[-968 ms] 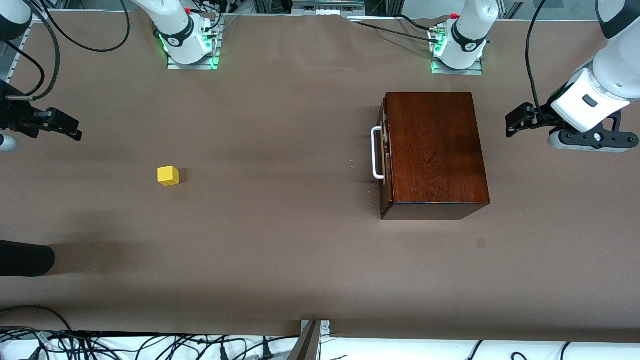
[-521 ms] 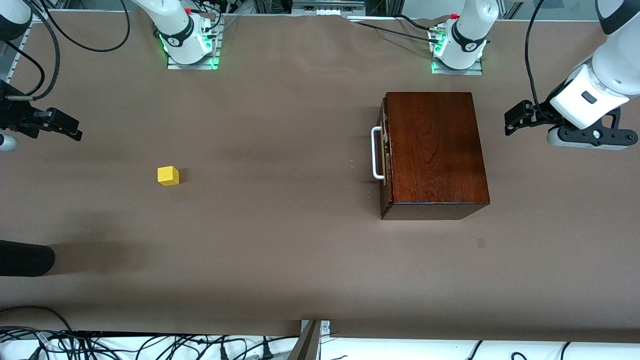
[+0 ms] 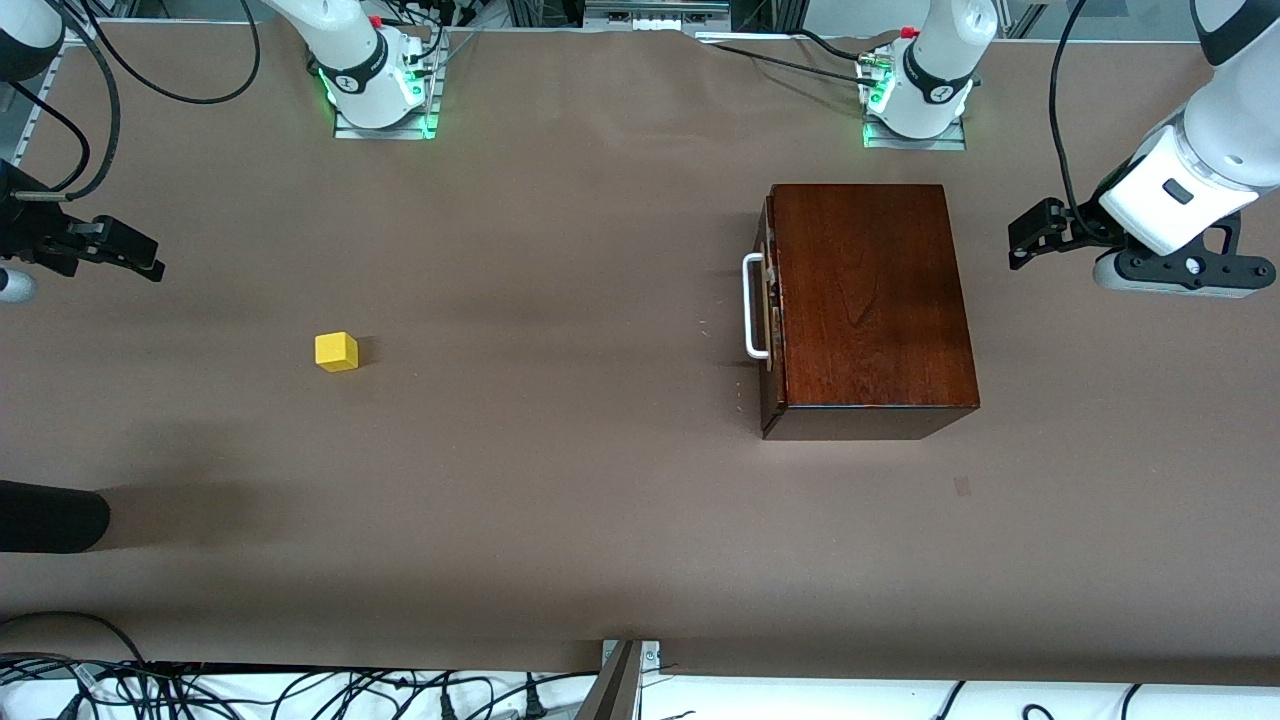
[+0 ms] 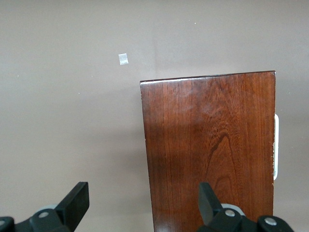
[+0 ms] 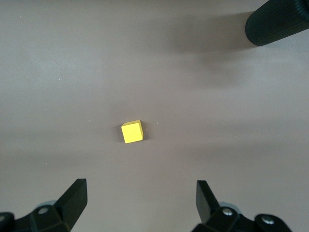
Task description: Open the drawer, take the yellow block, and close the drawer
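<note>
The mahogany box (image 3: 870,300) stands toward the left arm's end of the table. Its drawer is shut, with only the dark front and white loop handle (image 3: 752,306) showing. The yellow block (image 3: 336,351) sits on the bare table toward the right arm's end, well away from the box. My left gripper (image 3: 1022,240) is open and empty, up over the table beside the box's closed end. The left wrist view shows the box top (image 4: 212,145) and handle (image 4: 275,145) past that gripper (image 4: 142,205). My right gripper (image 3: 150,258) is open and empty. The right wrist view shows the block (image 5: 132,132) ahead of that gripper (image 5: 140,203).
A black cylindrical object (image 3: 50,515) pokes in at the table's edge, nearer the front camera than the block. It also shows in the right wrist view (image 5: 277,21). A small pale patch (image 3: 961,486) lies on the table near the box.
My left gripper has drifted slightly toward the robots' bases. The right gripper has barely shifted. The block, box and drawer have not moved.
</note>
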